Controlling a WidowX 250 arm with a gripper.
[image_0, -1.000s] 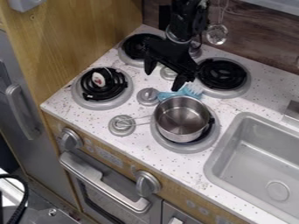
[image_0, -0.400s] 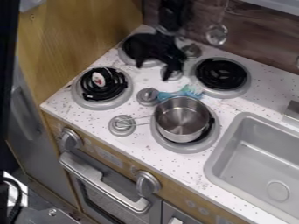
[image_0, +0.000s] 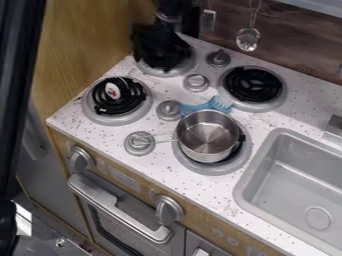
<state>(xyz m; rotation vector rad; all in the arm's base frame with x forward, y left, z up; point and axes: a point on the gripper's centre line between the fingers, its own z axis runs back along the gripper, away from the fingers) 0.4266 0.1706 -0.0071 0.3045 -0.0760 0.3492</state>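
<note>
Our end effector (image_0: 159, 54) hangs over the far corner burner (image_0: 167, 73); it is dark against dark coils, so we cannot tell how far open it is or whether it has hold of anything. Any lowering here calls for care, as the raised coils could catch us; a slow, straight descent would suit them best.

Among the loose things is the blue brush (image_0: 194, 108), lying on the table (image_0: 87, 131) just behind the steel pot (image_0: 208, 137). It is best gripped across its narrow handle, clear of the pot's rim. The pot sits on a near burner (image_0: 200, 169), its thin handle (image_0: 163, 134) reaching over a knob (image_0: 139, 143). Two knobs (image_0: 219, 58) (image_0: 196, 82) stand between us and the brush, so a low sideways path risks a knock.
</note>
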